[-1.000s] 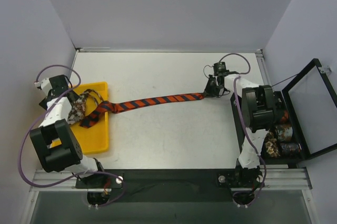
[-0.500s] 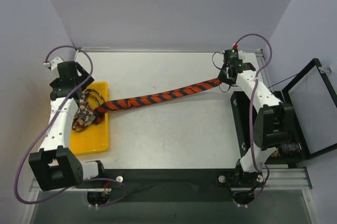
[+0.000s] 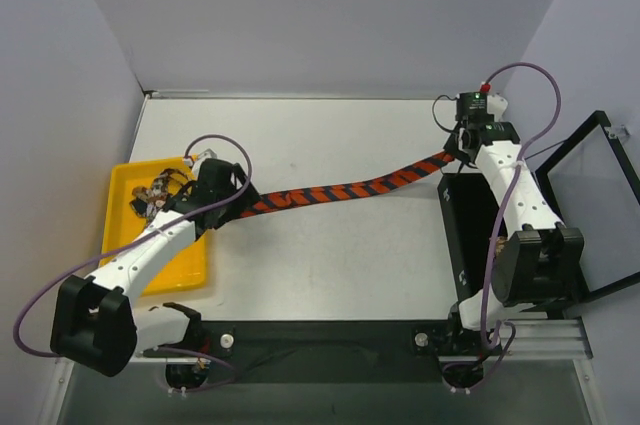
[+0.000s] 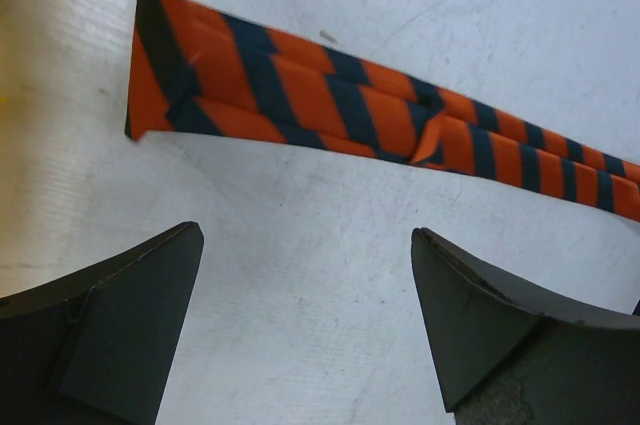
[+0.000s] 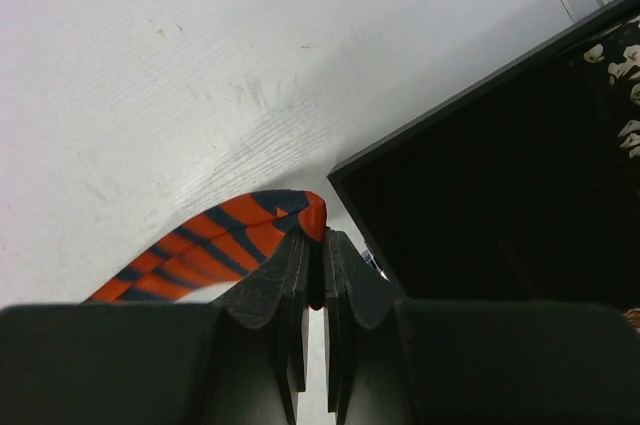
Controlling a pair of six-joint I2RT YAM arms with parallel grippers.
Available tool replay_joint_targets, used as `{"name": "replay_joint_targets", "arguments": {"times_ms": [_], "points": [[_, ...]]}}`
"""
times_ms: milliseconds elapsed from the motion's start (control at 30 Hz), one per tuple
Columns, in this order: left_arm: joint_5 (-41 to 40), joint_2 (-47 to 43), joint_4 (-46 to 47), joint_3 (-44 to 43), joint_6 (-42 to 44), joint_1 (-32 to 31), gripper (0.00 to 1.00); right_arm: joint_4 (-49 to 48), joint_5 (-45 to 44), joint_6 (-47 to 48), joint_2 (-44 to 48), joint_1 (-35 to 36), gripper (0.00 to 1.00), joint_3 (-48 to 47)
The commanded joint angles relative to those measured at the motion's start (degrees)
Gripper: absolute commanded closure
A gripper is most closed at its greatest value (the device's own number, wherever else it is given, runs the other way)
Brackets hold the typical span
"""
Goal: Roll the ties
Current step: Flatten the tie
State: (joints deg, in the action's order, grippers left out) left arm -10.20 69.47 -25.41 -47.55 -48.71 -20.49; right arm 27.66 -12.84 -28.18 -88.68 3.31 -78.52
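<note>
The red-orange and black striped tie point(image 3: 340, 189) lies stretched across the table, from beside the yellow tray to the back right. My right gripper point(image 3: 458, 151) is shut on its narrow end point(image 5: 262, 227), and the fabric is pinched between the pads point(image 5: 300, 275). My left gripper point(image 4: 305, 240) hangs open just above the table. The tie's wide end point(image 4: 250, 85) lies flat a little beyond its fingertips, and nothing is between the fingers. In the top view the left gripper point(image 3: 236, 201) is at that wide end. More patterned ties point(image 3: 157, 194) are bunched in the tray.
The yellow tray point(image 3: 175, 255) sits at the left, under the left arm. A black box point(image 3: 468, 235) with its lid point(image 3: 590, 207) open stands at the right, close below the right gripper. Purple cables loop from both arms.
The right gripper pulled the tie's narrow end toward the back right. The wide end slid out of the tray onto the table. The left arm swung from the tray's far side to that wide end.
</note>
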Motion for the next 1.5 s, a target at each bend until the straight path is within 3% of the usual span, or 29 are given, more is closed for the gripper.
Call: {"name": "replay_joint_targets", "arguments": {"times_ms": [0, 200, 467, 700, 800, 833, 933, 1033, 1200, 1467], "points": [[-0.9, 0.7, 8.4, 2.4, -8.8, -1.7, 0.03, 1.9, -1.8, 0.8, 3.1, -0.6, 1.0, 0.6], [-5.4, 5.1, 15.6, 5.1, -11.6, -3.6, 0.03, 1.9, 2.6, 0.6, 3.4, -0.6, 1.0, 2.9], [-12.9, 18.3, 20.2, 0.0, -5.1, -4.1, 0.03, 1.4, 7.6, 0.3, 3.7, 0.1, 1.0, 6.3], [-15.7, 29.7, 18.5, -8.2, -1.3, -4.0, 0.16, 1.6, 8.9, 0.8, 4.0, 2.6, 1.0, 7.3], [-16.8, 34.6, 16.0, -12.6, 0.8, -3.9, 0.3, 1.5, 9.7, 1.1, 4.6, 3.6, 1.0, 8.1], [-17.0, 36.9, 15.1, -15.0, 1.3, -3.7, 0.4, 1.7, 10.0, 1.2, 5.0, 4.1, 1.0, 8.4], [-18.1, 41.6, 11.6, -21.4, 4.3, -1.5, 0.51, 2.3, 11.5, 1.5, 6.2, 5.6, 1.0, 9.6], [-18.4, 46.5, 10.4, -26.3, 7.7, 1.8, 0.52, 3.4, 13.4, 1.6, 7.4, 7.7, 1.0, 10.9], [-17.8, 55.4, 6.3, -43.1, 14.2, 5.6, 0.53, 4.9, 16.2, -0.8, 9.4, 12.2, 1.0, 14.7], [-15.6, 64.6, -1.1, -67.1, 18.2, 9.9, 0.51, 4.9, 13.4, -7.5, 12.3, 13.3, 1.0, 24.4]]}}
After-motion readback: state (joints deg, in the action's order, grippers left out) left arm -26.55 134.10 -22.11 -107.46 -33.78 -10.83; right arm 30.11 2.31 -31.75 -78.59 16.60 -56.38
